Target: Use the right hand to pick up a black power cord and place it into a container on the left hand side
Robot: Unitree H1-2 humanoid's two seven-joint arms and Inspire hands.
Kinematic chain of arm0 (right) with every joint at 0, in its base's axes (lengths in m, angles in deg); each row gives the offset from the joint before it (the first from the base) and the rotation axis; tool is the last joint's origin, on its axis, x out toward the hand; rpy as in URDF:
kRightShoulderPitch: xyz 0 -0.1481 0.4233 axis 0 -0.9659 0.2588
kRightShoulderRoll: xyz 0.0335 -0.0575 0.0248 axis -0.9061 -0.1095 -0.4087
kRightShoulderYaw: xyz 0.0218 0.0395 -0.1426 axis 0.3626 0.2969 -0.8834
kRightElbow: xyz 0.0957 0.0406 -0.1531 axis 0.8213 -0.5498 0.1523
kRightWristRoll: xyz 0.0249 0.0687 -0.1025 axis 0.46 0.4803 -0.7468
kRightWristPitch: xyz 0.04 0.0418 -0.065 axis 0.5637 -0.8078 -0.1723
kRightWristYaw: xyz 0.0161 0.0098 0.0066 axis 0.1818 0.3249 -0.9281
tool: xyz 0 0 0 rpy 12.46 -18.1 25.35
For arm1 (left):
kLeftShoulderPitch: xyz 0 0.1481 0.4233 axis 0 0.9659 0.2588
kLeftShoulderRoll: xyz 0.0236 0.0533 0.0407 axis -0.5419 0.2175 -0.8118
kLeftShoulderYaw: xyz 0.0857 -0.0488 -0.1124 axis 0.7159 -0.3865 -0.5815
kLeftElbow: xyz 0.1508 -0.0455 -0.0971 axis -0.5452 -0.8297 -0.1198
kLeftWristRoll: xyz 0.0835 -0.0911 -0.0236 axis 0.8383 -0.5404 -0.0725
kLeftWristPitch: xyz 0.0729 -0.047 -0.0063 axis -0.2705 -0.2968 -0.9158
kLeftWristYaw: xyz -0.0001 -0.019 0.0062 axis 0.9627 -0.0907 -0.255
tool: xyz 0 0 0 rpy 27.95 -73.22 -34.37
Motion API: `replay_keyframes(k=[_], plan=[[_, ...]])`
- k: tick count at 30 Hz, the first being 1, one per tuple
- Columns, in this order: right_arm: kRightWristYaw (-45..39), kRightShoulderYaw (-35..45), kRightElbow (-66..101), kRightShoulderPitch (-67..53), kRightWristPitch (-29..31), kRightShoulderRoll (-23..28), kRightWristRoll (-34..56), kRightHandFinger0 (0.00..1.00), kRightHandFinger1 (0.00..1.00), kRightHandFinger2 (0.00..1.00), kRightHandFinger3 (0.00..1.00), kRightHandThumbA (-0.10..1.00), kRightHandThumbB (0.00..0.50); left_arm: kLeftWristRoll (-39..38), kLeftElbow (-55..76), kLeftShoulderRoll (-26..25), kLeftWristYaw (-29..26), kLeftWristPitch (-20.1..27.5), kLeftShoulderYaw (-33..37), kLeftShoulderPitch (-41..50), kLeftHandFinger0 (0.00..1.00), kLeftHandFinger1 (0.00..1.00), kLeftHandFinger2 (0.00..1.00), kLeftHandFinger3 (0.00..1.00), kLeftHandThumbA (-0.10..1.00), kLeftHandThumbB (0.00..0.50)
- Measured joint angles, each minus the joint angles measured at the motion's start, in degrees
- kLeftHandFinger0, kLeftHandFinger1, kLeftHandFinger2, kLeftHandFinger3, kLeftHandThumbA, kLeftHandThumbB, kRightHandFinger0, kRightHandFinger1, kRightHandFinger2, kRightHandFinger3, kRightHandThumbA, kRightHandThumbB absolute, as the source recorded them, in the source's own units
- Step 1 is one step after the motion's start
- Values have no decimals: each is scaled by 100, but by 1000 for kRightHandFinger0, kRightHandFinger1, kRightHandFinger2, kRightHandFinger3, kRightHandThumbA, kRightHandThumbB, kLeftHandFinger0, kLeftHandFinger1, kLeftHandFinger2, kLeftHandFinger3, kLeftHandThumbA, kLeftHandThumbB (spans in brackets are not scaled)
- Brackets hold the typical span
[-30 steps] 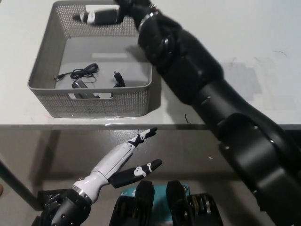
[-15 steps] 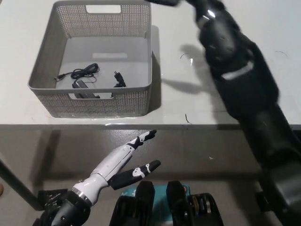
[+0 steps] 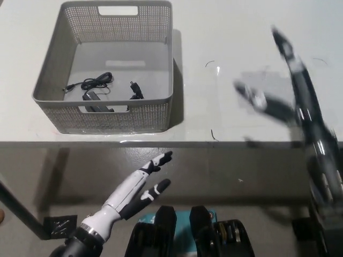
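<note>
A black power cord (image 3: 95, 82) lies coiled on the floor of the grey mesh basket (image 3: 161, 59) at the table's left, with a black adapter (image 3: 94, 97) and a small plug (image 3: 135, 89) beside it. My black right hand (image 3: 289, 91) hangs blurred over the table's right side, far from the basket, open, its fingers spread and holding nothing. My white left hand (image 3: 136, 184) rests below the table's front edge, open with fingers stretched out.
The white table (image 3: 225, 43) has small dark marks near its middle (image 3: 210, 64) and front edge (image 3: 213, 134). A teal object (image 3: 182, 217) shows low down, under the table's front edge.
My right arm has swung away from over the basket's far rim, across the table to its right side and back toward me. The left hand has shifted only slightly.
</note>
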Motion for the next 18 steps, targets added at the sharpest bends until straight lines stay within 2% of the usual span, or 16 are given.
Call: replay_keyframes(k=[2,5,10,13,14,15,18], plan=[[-32,-5,236,-556,101,-20,199,1000,1000,1000,1000,1000,374,-142,1,205,-57,33,-164,103,1000,1000,1000,1000,1000,233],[-88,-68,392,-1624,390,-206,551,1000,1000,1000,1000,1000,363,-410,71,674,-224,102,-439,374,1000,1000,1000,1000,1000,204],[-192,-344,194,-2352,802,-421,860,1000,1000,1000,1000,1000,327,-665,246,985,-287,140,-546,720,1000,1000,1000,1000,1000,187],[-314,-542,-55,-2596,1050,-523,1071,1000,1000,1000,1000,1000,346,-795,291,1017,-293,217,-555,932,1000,1000,1000,1000,1000,146],[-363,-629,-147,-2680,1121,-576,1167,1000,1000,1000,1000,1000,405,-841,306,1017,-296,264,-556,1008,1000,1000,1000,1000,1000,142],[-415,-679,-250,-2731,1198,-623,1253,1000,1000,1000,1000,1000,431,-876,315,1017,-298,299,-556,1073,1000,1000,1000,1000,1000,140],[-616,-847,-630,-2888,1289,-841,1593,1000,1000,1000,1000,1000,391,-971,320,1020,-301,408,-552,1276,1000,1000,1000,1000,1000,145]])
